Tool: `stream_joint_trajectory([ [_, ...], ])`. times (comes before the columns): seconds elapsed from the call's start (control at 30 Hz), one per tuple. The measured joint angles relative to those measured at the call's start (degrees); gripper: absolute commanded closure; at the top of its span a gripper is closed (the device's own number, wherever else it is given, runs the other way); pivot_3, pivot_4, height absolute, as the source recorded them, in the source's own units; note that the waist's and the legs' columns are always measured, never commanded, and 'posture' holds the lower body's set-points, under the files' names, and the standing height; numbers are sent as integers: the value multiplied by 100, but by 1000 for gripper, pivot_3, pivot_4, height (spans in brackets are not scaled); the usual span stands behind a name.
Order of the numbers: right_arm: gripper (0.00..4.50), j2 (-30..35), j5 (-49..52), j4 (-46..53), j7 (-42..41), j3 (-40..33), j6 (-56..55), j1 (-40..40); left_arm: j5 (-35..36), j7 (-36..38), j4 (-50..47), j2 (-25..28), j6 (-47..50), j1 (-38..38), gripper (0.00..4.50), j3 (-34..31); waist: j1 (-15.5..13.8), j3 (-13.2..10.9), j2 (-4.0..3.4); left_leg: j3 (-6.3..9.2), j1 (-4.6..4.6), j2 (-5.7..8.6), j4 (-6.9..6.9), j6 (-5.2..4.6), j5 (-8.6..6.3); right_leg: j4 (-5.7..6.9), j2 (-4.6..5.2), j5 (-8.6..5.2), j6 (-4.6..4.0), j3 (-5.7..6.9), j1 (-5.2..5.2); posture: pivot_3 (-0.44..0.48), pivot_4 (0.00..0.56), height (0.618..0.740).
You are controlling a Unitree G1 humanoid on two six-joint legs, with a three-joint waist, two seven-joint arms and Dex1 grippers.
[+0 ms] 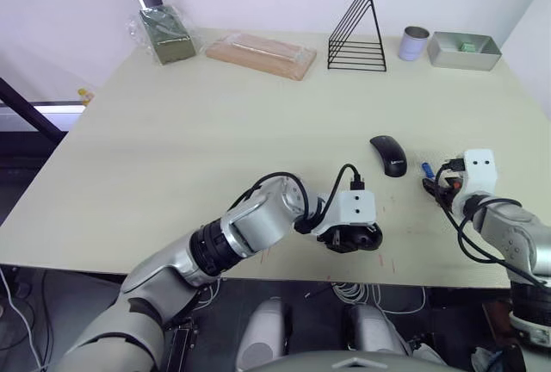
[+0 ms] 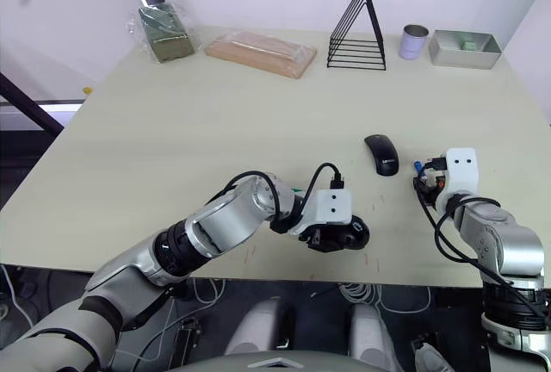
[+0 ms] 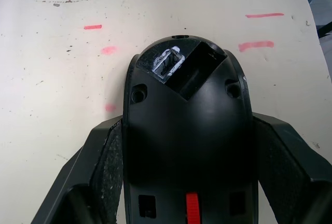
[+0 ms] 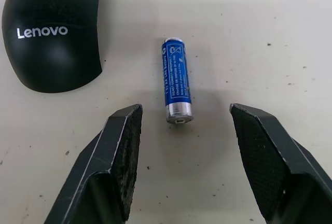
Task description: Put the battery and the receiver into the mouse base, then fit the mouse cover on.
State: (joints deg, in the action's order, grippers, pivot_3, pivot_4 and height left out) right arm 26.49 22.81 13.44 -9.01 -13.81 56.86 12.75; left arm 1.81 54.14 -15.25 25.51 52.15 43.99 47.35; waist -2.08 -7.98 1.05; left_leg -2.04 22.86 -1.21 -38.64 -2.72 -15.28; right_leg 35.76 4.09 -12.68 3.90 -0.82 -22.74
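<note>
My left gripper (image 1: 351, 239) is shut on the mouse base (image 3: 189, 130) near the table's front edge, its fingers (image 3: 106, 167) pressing both sides. The base's black inside faces the wrist camera, with a red wheel at one end. A silvery USB-shaped piece (image 3: 167, 63), which may be the receiver, sits in a slot beside an empty square recess. My right gripper (image 4: 185, 117) is open, low over the table, with the blue battery (image 4: 175, 81) lying just ahead between its fingers, untouched. The glossy black mouse cover (image 1: 388, 155) lies flat just left of the battery (image 1: 427, 168).
Along the far edge stand a bagged green item (image 1: 165, 34), a wrapped wooden board (image 1: 261, 55), a black wire rack (image 1: 357, 32), a small cup (image 1: 414, 43) and a metal tray (image 1: 465, 50). The table's front edge runs close to the left gripper only.
</note>
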Motion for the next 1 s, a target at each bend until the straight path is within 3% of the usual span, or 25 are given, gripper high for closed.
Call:
stream_joint_trajectory([
  [0.2,1666,-127,-157,-109,48,56,-47,53,-7,1,-16,9,1,-5,1528,1,3,0,0,0,0,0,0,0,0,0,0,0,0,0,0,0,150,740],
  [0.3,2419,-134,-208,-109,51,56,-70,53,-8,1,-23,12,6,-5,1528,2,7,0,0,0,0,0,1,0,0,0,0,0,0,0,0,0,150,740],
  [0.43,4297,-183,-232,-109,46,56,-87,53,-11,1,-32,20,13,-8,1528,2,11,0,0,1,0,-1,1,0,0,0,-1,0,0,1,0,0,150,740],
  [0.47,4414,-188,-233,-109,44,56,-90,53,-12,0,-35,20,15,-9,1528,2,11,0,0,1,0,-1,1,0,0,0,-1,0,0,1,0,0,150,740],
  [0.73,4436,33,-188,381,-200,48,64,-180,-53,-5,-88,24,66,-28,1528,2,22,-1,-1,1,0,-2,2,0,0,0,-1,-1,0,1,-1,0,150,740],
  [1.0,4436,1234,737,2132,-1104,-557,1518,-868,-70,-13,-119,35,118,-41,1528,0,40,1,-2,5,-1,-3,5,-1,-1,-3,0,-2,0,3,0,0,150,740],
])
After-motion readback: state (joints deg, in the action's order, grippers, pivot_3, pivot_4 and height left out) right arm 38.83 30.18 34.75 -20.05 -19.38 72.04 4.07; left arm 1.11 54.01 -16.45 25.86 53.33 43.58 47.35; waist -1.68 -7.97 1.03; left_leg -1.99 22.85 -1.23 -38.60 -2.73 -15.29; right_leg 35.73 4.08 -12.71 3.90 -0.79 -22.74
